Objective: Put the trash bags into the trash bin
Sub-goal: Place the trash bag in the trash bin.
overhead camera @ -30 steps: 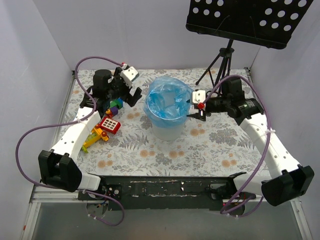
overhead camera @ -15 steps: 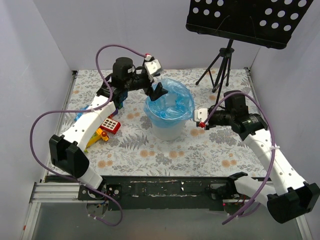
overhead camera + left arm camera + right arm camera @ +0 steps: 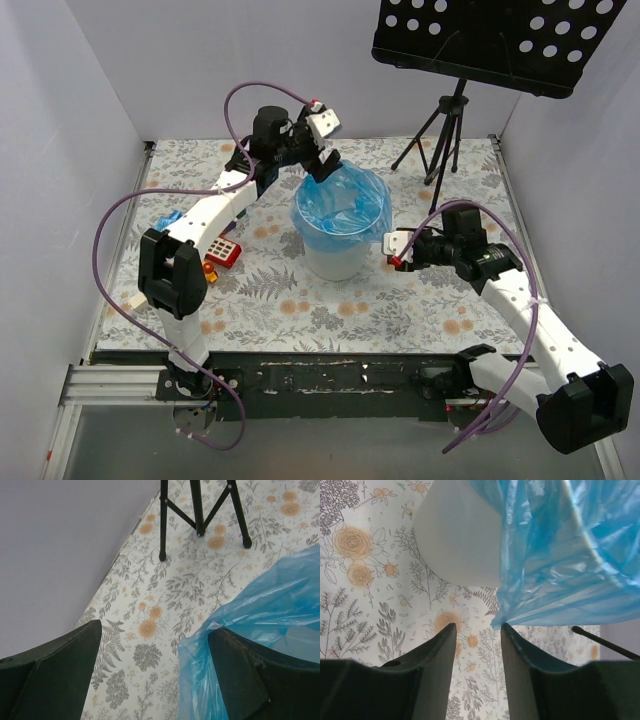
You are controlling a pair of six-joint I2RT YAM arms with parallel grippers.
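Note:
The cream-white trash bin (image 3: 335, 262) stands mid-table, lined with a blue trash bag (image 3: 342, 205) whose film folds out over the rim. My left gripper (image 3: 322, 166) is at the bin's back-left rim, jaws wide open. In the left wrist view (image 3: 155, 672) its right finger (image 3: 245, 675) touches the bag's edge (image 3: 265, 615). My right gripper (image 3: 397, 250) is open beside the bin's right wall. In the right wrist view (image 3: 476, 630) nothing lies between the fingers. The bag's hanging corner (image 3: 560, 555) touches the right fingertip (image 3: 512, 640), below the bin wall (image 3: 455, 540).
A black music stand (image 3: 490, 40) on a tripod (image 3: 440, 130) stands at the back right; its legs show in the left wrist view (image 3: 197, 505). Toy blocks (image 3: 220, 250) and a small blue item (image 3: 168, 220) lie at the left, under the left arm.
My left gripper swung right from the toy blocks to the bin's back-left rim. My right gripper drew back slightly from the rim and sank lower beside the bin wall.

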